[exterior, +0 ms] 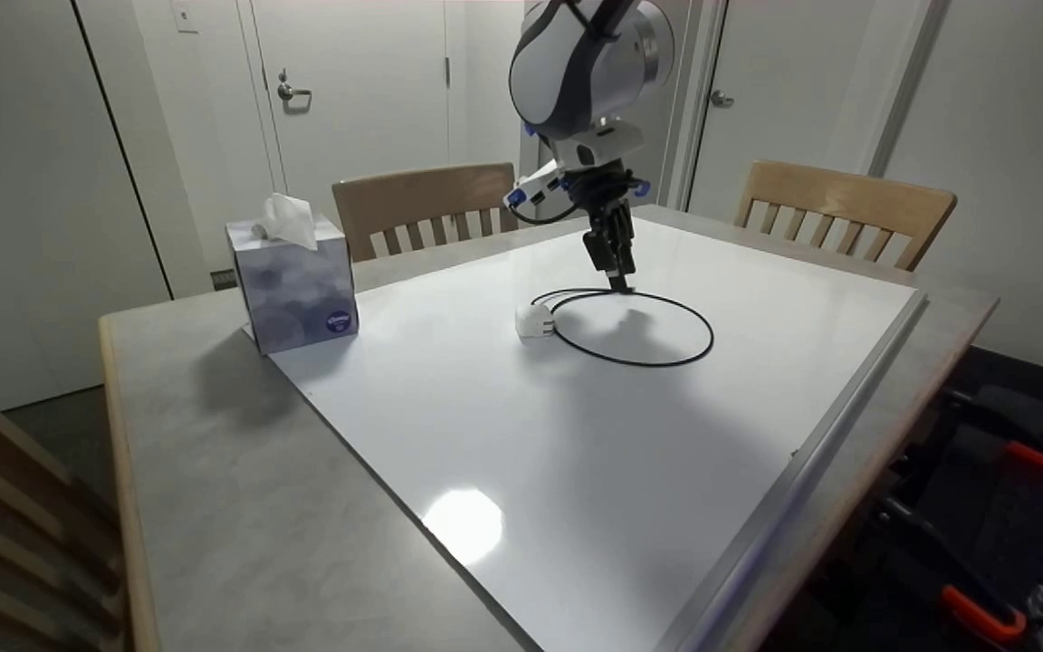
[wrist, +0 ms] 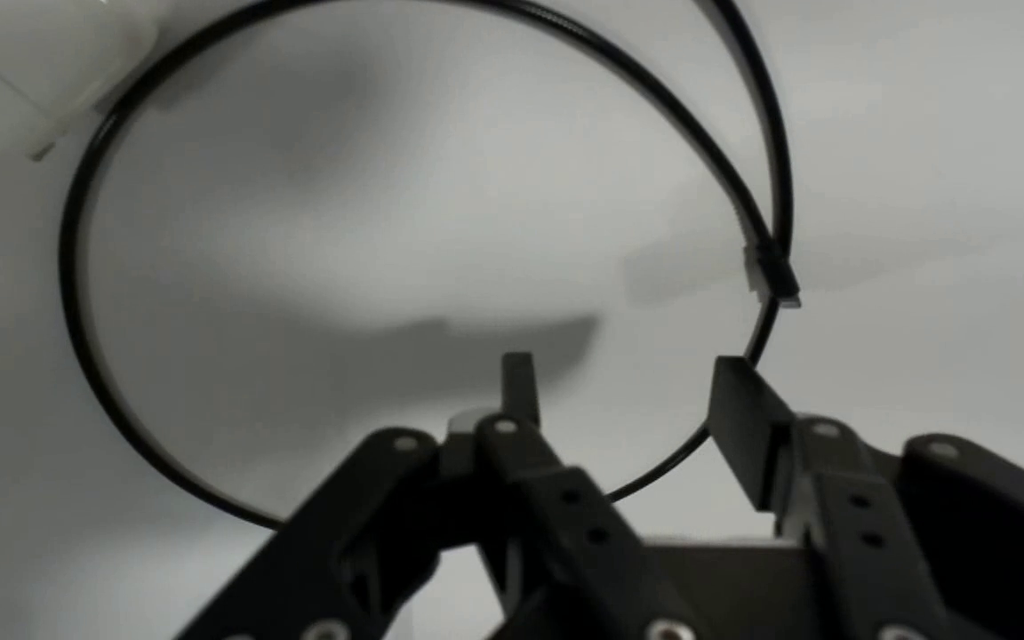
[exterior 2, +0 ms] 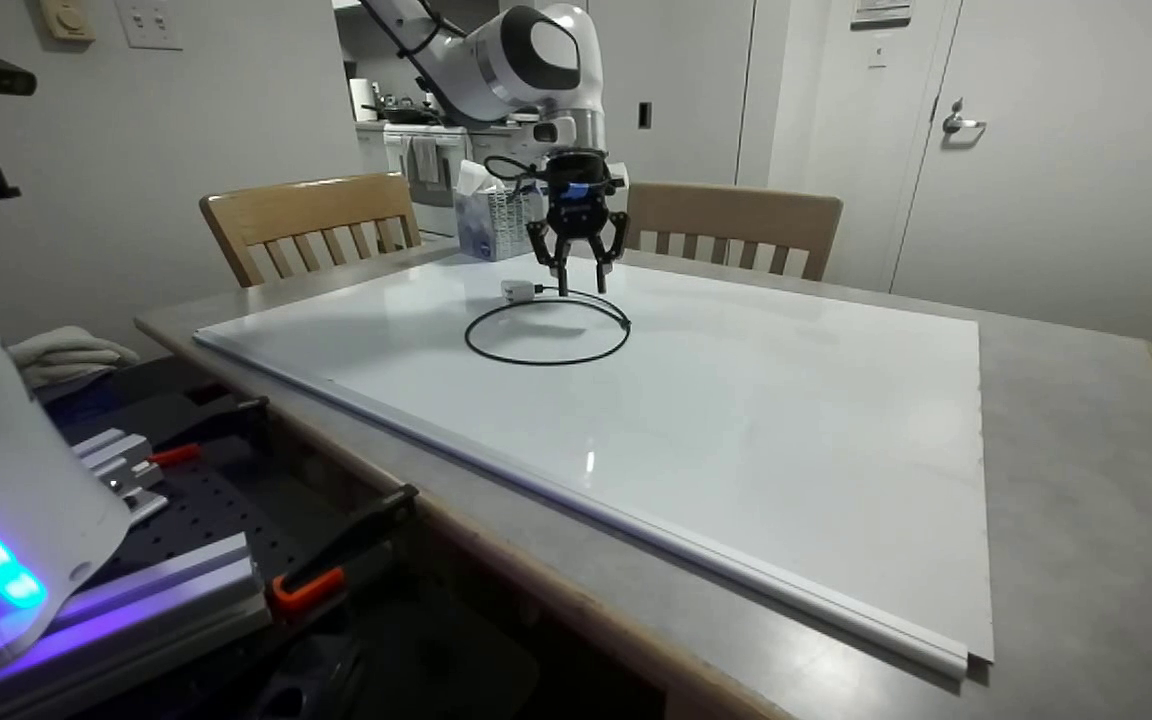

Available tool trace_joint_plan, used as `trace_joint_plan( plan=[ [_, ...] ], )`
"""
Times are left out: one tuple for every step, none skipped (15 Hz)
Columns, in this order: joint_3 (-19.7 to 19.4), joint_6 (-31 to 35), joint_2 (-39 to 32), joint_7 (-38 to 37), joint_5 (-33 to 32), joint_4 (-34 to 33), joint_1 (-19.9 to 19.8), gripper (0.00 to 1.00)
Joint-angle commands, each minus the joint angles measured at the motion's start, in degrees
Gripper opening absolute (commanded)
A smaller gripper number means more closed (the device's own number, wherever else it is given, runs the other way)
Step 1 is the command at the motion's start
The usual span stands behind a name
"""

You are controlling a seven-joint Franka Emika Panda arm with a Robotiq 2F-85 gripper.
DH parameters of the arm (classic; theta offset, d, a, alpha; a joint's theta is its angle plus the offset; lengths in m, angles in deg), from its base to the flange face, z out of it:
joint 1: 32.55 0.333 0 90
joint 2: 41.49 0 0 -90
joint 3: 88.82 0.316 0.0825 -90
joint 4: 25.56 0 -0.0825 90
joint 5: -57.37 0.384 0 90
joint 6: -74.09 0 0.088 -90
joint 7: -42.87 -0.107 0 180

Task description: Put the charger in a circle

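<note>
The charger's black cable lies in a loop on the white board, in both exterior views, as the cable [exterior: 657, 364] and the cable [exterior 2: 548, 363] show. The cable [wrist: 72, 267] also forms a round loop in the wrist view. Its white plug block [exterior: 533, 321] sits beside the loop, also in the wrist view as the plug [wrist: 32, 71]. The dark tip [wrist: 776, 271] meets the cable on the right of the loop. My gripper [exterior 2: 582, 291] is open and empty above the loop. In the wrist view the gripper [wrist: 626, 358] has its fingers apart, with nothing held; they hide part of the loop.
The white board [exterior: 485, 435] covers much of the grey table [exterior: 214, 453]. A metal ledge [exterior: 793, 493] runs along one board edge. A blue-and-white tissue box [exterior: 295, 290] stands at a board corner. Wooden chairs [exterior: 431, 195] stand around the table.
</note>
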Motion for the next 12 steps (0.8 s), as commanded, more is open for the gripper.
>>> trace_joint_plan(
  plan=[
    [-0.7,-1.3,1.9,0.4,-0.8,0.6,0.8,0.85],
    [-0.9,-1.6,2.2,0.9,-1.4,0.5,1.0,0.92],
    [-1.1,-2.4,2.9,1.5,-2.1,0.3,1.2,0.98],
    [-1.3,-3.0,3.7,2.2,-2.7,0.3,1.4,1.00],
    [5.2,-3.3,7.9,-1.0,-10.2,0.3,-4.0,1.00],
    [6.3,-4.4,9.2,-0.2,-12.9,0.1,-4.7,1.00],
    [9.1,-4.4,11.3,1.8,-15.7,0.4,-6.8,1.00],
    [12.3,-3.6,13.2,4.5,-18.2,0.7,-9.3,1.00],
    [15.3,-3.9,14.8,5.9,-20.4,0.8,-11.8,1.00],
    [18.6,-4.2,16.2,7.8,-22.0,0.9,-14.6,1.00],
    [21.3,-4.8,17.1,8.8,-23.2,0.8,-16.9,1.00],
    [23.4,-5.1,18.0,9.3,-24.1,0.9,-18.7,1.00]
  ],
)
